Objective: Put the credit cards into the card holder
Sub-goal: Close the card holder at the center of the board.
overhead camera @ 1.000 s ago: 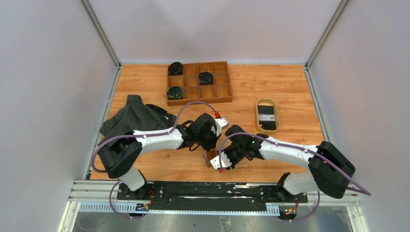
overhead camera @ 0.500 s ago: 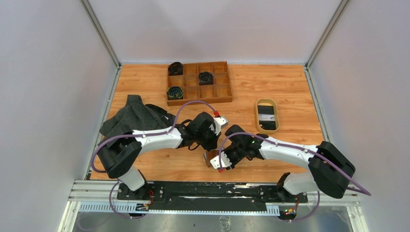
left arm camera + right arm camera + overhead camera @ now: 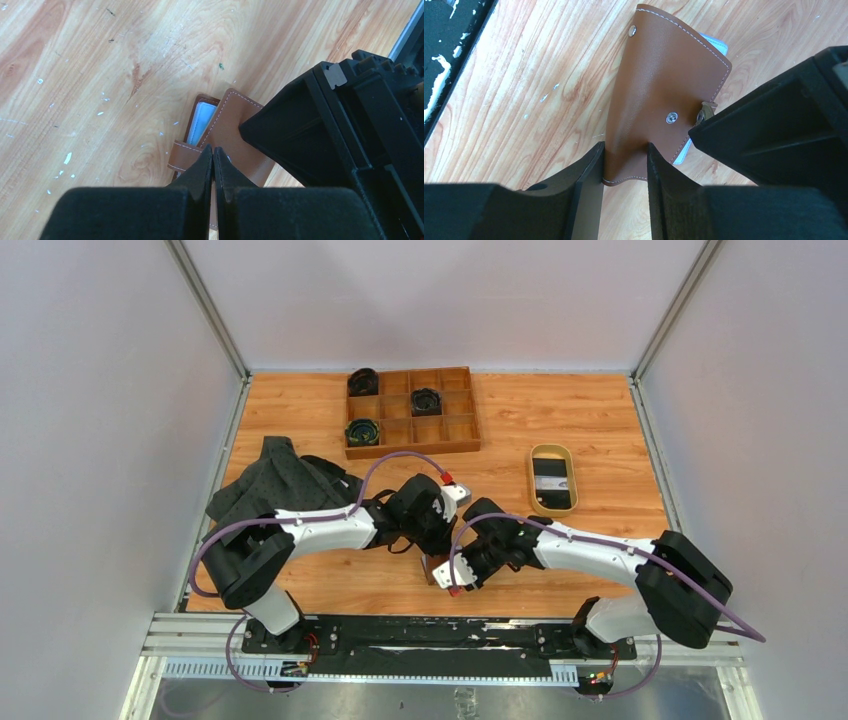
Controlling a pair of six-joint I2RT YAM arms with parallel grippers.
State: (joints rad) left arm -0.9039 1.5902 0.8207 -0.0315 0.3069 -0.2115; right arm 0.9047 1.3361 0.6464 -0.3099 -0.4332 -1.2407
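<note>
Card holder (image 3: 659, 75) (brown) in right gripper (image 3: 625, 152).

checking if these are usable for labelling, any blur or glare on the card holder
Right wrist: card holder crisp, stitching and snap stud sharp, no glare. Left wrist: leather sharp, left gripper soft and dark up close. Top external: even soft light, card holder mostly hidden.
</note>
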